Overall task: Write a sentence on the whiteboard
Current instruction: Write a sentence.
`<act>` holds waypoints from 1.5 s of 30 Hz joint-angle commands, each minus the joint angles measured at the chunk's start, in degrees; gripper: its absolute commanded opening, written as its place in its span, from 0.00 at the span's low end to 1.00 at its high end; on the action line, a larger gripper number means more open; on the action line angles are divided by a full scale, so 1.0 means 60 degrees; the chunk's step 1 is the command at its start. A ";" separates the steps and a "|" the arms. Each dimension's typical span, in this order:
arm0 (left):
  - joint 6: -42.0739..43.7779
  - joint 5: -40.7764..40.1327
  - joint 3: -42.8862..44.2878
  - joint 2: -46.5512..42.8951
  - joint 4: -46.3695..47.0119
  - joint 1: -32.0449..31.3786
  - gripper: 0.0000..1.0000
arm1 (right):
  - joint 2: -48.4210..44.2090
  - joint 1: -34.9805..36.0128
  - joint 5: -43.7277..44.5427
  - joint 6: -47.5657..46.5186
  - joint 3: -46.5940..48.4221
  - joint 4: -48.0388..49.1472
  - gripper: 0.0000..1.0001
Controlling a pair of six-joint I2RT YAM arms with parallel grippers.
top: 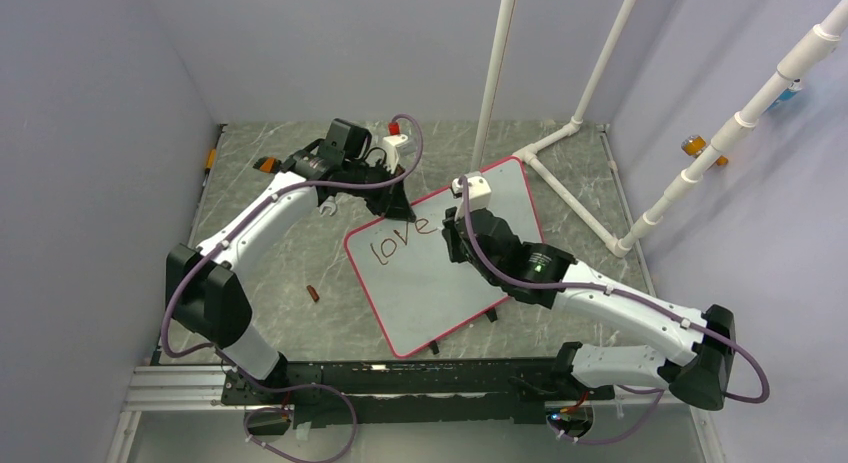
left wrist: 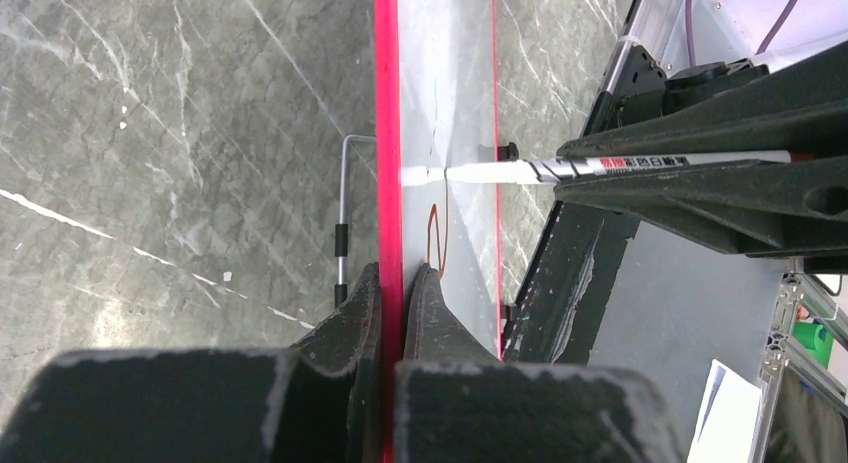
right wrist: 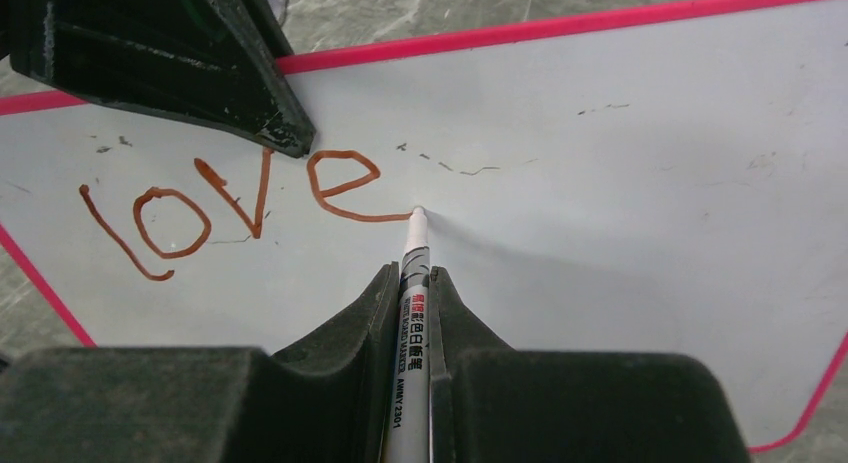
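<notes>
The whiteboard (top: 450, 283), white with a thin red-pink frame, lies tilted on the grey marble table. On it the sentence reads only "love" (right wrist: 230, 198) in dark red strokes near the far-left corner (top: 403, 238). My left gripper (left wrist: 392, 283) is shut on the board's red frame at that corner (top: 383, 207). My right gripper (right wrist: 415, 293) is shut on a white marker (right wrist: 413, 313). The marker's tip touches the board at the tail of the "e". In the left wrist view the marker (left wrist: 600, 166) reaches across to the board (left wrist: 460, 83).
A small red-brown cap (top: 313, 293) lies on the table left of the board. A white pipe frame (top: 575, 183) stands behind and to the right. A thin metal stand leg (left wrist: 342, 213) juts out by the board's edge. Walls close in on three sides.
</notes>
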 commanded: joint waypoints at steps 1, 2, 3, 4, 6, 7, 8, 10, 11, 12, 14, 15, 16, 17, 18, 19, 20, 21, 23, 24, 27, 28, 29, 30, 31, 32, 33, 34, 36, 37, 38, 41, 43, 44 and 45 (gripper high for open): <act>0.1476 -0.1809 -0.0012 -0.0304 0.0563 -0.0080 0.00 | -0.0469 -0.0042 0.0594 -0.0345 0.0625 -0.0407 0.00; 0.1481 -0.1763 -0.0023 -0.0305 0.0575 -0.0074 0.00 | -0.0582 -0.0042 0.0598 -0.0335 0.0611 -0.0416 0.00; 0.1482 -0.1767 -0.0024 -0.0305 0.0563 -0.0088 0.00 | -0.0689 -0.0042 0.0588 -0.0333 0.0584 -0.0426 0.00; 0.1506 -0.1804 -0.0026 -0.0305 0.0547 -0.0104 0.00 | -0.0793 -0.0033 0.0587 -0.0313 0.0531 -0.0440 0.00; 0.1524 -0.1874 -0.0054 -0.0305 0.0538 -0.0139 0.00 | -0.0960 -0.0038 0.0560 -0.0264 0.0401 -0.0434 0.00; 0.1530 -0.1913 -0.0054 -0.0307 0.0528 -0.0179 0.00 | -0.1026 -0.0044 0.0532 -0.0248 0.0349 -0.0454 0.00; 0.1539 -0.1928 -0.0056 -0.0298 0.0501 -0.0215 0.00 | -0.1095 -0.0039 0.0512 -0.0224 0.0328 -0.0501 0.00; 0.1539 -0.1946 -0.0081 -0.0340 0.0481 -0.0276 0.00 | -0.1231 -0.0038 0.0482 -0.0171 0.0301 -0.0615 0.00; 0.1531 -0.1980 -0.0110 -0.0366 0.0497 -0.0313 0.00 | -0.1325 -0.0038 0.0458 -0.0170 0.0284 -0.0651 0.00; 0.1496 -0.2085 -0.0136 -0.0381 0.0530 -0.0349 0.00 | -0.1412 -0.0040 0.0426 -0.0170 0.0248 -0.0653 0.00; 0.1387 -0.2153 -0.0075 -0.0386 0.0507 -0.0388 0.00 | -0.1579 -0.0042 0.0370 -0.0184 0.0181 -0.0653 0.00; 0.1331 -0.2173 -0.0029 -0.0380 0.0491 -0.0393 0.00 | -0.1629 -0.0040 0.0354 -0.0185 0.0170 -0.0659 0.00; 0.1282 -0.2203 0.0041 -0.0377 0.0450 -0.0412 0.00 | -0.1670 -0.0033 0.0339 -0.0170 0.0163 -0.0686 0.00; 0.1254 -0.2219 0.0101 -0.0375 0.0407 -0.0430 0.00 | -0.1704 -0.0039 0.0325 -0.0157 0.0151 -0.0707 0.00; 0.1236 -0.2258 0.0152 -0.0385 0.0345 -0.0444 0.00 | -0.1754 -0.0057 0.0310 -0.0148 0.0127 -0.0725 0.00; 0.1214 -0.2323 0.0197 -0.0392 0.0260 -0.0448 0.00 | -0.1823 -0.0042 0.0292 -0.0155 0.0099 -0.0727 0.00; 0.1185 -0.2384 0.0210 -0.0424 0.0227 -0.0452 0.00 | -0.1890 -0.0042 0.0277 -0.0163 0.0070 -0.0714 0.00; 0.1180 -0.2419 0.0195 -0.0448 0.0196 -0.0457 0.00 | -0.1941 -0.0042 0.0264 -0.0169 0.0040 -0.0727 0.00; 0.1188 -0.2467 0.0134 -0.0567 0.0173 -0.0461 0.00 | -0.2040 -0.0051 0.0258 -0.0166 -0.0029 -0.0700 0.00; 0.1176 -0.2488 0.0076 -0.0607 0.0162 -0.0455 0.00 | -0.2080 -0.0040 0.0247 -0.0170 -0.0053 -0.0691 0.00; 0.1190 -0.2470 -0.0076 -0.0728 0.0184 -0.0453 0.00 | -0.2121 -0.0048 0.0166 -0.0217 -0.0136 -0.0671 0.00; 0.1219 -0.2514 -0.0137 -0.0774 0.0244 -0.0450 0.00 | -0.2140 -0.0043 0.0164 -0.0258 -0.0163 -0.0658 0.00; 0.1224 -0.2582 -0.0225 -0.0836 0.0302 -0.0468 0.00 | -0.2131 -0.0042 0.0156 -0.0313 -0.0205 -0.0643 0.00; 0.1223 -0.2658 -0.0363 -0.0934 0.0430 -0.0467 0.00 | -0.2128 -0.0037 0.0176 -0.0360 -0.0241 -0.0640 0.00; 0.1217 -0.2697 -0.0528 -0.1056 0.0620 -0.0476 0.00 | -0.2135 -0.0042 0.0202 -0.0417 -0.0260 -0.0658 0.00; 0.1195 -0.2741 -0.0716 -0.1181 0.0791 -0.0486 0.00 | -0.2140 -0.0044 0.0240 -0.0474 -0.0276 -0.0654 0.00; 0.1190 -0.2779 -0.0865 -0.1277 0.0973 -0.0486 0.00 | -0.2153 -0.0037 0.0298 -0.0502 -0.0277 -0.0638 0.00; 0.1189 -0.2828 -0.0976 -0.1333 0.1071 -0.0491 0.00 | -0.2168 -0.0038 0.0371 -0.0543 -0.0278 -0.0632 0.00; 0.1218 -0.2885 -0.1084 -0.1375 0.1124 -0.0486 0.00 | -0.2233 -0.0046 0.0456 -0.0641 -0.0299 -0.0508 0.00; 0.1228 -0.2890 -0.1105 -0.1367 0.1125 -0.0491 0.00 | -0.2251 -0.0045 0.0451 -0.0679 -0.0326 -0.0410 0.00; 0.1222 -0.2880 -0.1108 -0.1350 0.1125 -0.0486 0.00 | -0.2266 -0.0046 0.0410 -0.0754 -0.0353 -0.0286 0.00; 0.1188 -0.2853 -0.1041 -0.1376 0.1107 -0.0505 0.00 | -0.2309 -0.0059 -0.0130 -0.0849 -0.0434 0.0104 0.00; 0.1089 -0.2983 -0.1084 -0.1488 0.1176 -0.0502 0.00 | -0.2398 -0.0064 -0.0952 -0.1007 -0.0643 0.0497 0.00; 0.1047 -0.3055 -0.1101 -0.1561 0.1188 -0.0494 0.00 | -0.2449 -0.0069 -0.1398 -0.1124 -0.0765 0.0713 0.00; 0.0985 -0.3126 -0.1115 -0.1601 0.1215 -0.0492 0.00 | -0.2468 -0.0051 -0.1894 -0.1265 -0.0866 0.0870 0.00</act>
